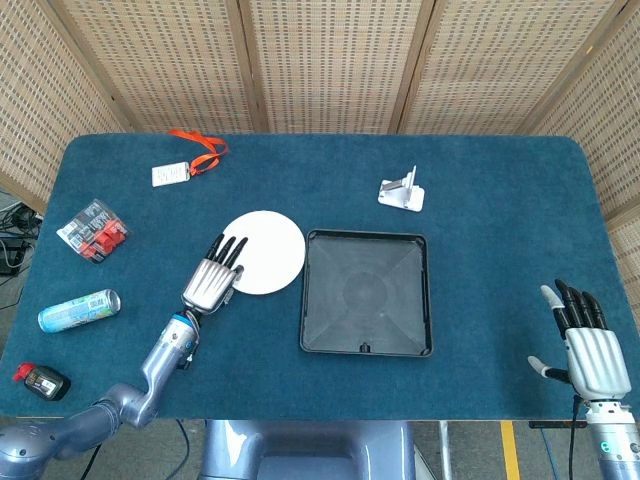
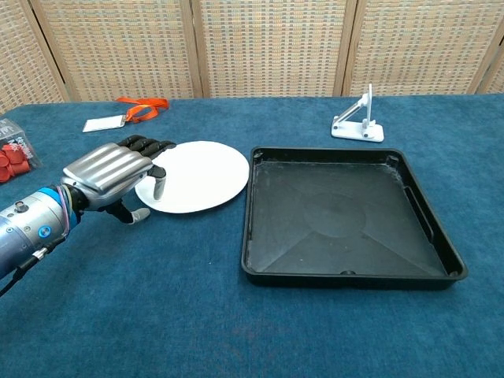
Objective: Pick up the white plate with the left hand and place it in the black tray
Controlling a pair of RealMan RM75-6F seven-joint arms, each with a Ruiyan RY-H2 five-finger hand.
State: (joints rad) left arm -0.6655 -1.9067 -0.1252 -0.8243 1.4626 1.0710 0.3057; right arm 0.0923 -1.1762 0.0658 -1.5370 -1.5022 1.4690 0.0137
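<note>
Only the head view gives us the right hand (image 1: 587,340), fingers spread and empty, at lower right. The black tray (image 1: 366,292) sits centre. Left of it lies the round, plain white plate (image 2: 197,175), our left hand's (image 2: 110,170) spread fingers overlapping its edge, gripping nothing.

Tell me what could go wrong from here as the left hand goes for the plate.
The plate lies flat on the cloth, so the left hand, with fingers over its near-left rim, may just push it instead of getting under it. A push could slide it against the tray wall right beside it. The thin rim may also slip from a shallow grip.
</note>
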